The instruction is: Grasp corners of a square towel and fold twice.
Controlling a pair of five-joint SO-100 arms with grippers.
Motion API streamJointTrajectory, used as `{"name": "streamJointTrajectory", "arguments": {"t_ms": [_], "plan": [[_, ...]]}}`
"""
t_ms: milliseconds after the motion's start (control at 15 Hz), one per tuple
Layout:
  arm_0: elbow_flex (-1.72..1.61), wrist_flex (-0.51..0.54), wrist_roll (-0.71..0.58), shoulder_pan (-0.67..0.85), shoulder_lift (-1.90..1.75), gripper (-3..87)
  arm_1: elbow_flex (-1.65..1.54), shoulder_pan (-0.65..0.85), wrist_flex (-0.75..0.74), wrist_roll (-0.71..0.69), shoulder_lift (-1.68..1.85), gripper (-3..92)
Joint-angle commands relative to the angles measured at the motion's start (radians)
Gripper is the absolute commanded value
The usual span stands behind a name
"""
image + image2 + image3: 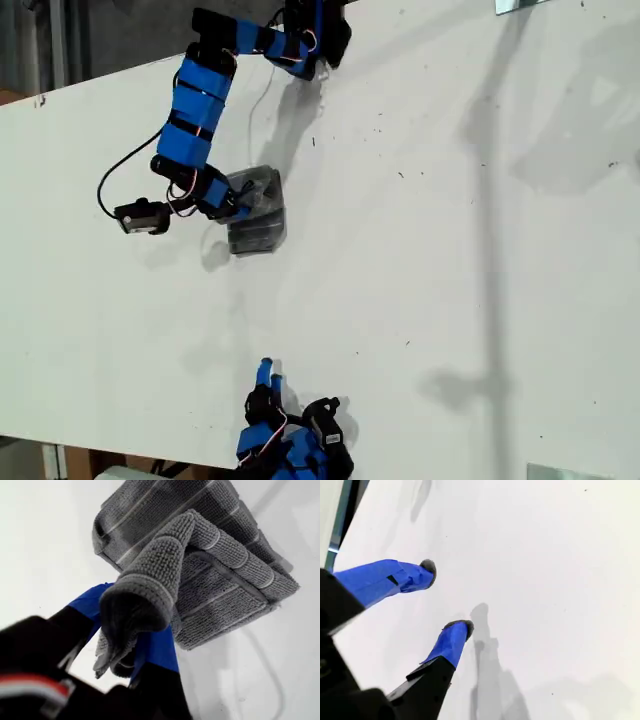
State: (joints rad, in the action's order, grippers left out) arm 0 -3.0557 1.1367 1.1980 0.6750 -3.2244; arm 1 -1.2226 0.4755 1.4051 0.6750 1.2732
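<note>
White table [450, 250]: broad, flat, bare over most of its surface; the smooth top will likely let cloth slide when dragged.

Towel [257, 212]: dark grey terry with thin white stripes, lying as a compact folded bundle towards the exterior view's upper left, beneath the arm reaching in from the top edge. Several layers stacked, top layer lifted and curled over. Judged soft, limp and light; no stiffness to hold a crease unaided, so layers will sag and drift unless laid flat and pressed. Looped pile gives good friction against jaw pads; slippage unlikely, snagging possible.

My first gripper [132, 652]: clamped on a bunched fold of the towel [200, 575], cloth draped over the blue-taped jaw. Hold sits on a gathered edge, not a clean corner; the corner [112, 657] hangs beside the jaw.

My second gripper [447, 597]: jaws parted, nothing between them, poised above bare table [545, 580] near the exterior view's bottom edge, well apart from the towel.

Recommended hold: pinch at a hemmed corner through few layers, where the bound edge resists stretching.
</note>
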Motion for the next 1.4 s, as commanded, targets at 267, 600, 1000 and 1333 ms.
{"name": "streamJointTrajectory", "arguments": {"t_ms": [267, 600, 1000, 1333], "plan": [[0.006, 0.008, 0.009, 0.017, -0.006, 19.8, 0.163, -0.006, -0.051, -0.041, -0.127, 32.3], [0.006, 0.011, 0.008, 0.017, -0.009, 19.9, 0.061, 0.031, -0.006, -0.04, 0.158, 33.8], [-0.014, 0.069, 0.017, 0.018, -0.109, 19.8, -0.75, 0.028, -0.081, 0.21, 1.123, 33.4], [-0.021, 0.17, 0.069, -0.074, -0.239, 19.3, -1.387, -0.181, -0.104, 0.508, 2.006, 36.1]]}}
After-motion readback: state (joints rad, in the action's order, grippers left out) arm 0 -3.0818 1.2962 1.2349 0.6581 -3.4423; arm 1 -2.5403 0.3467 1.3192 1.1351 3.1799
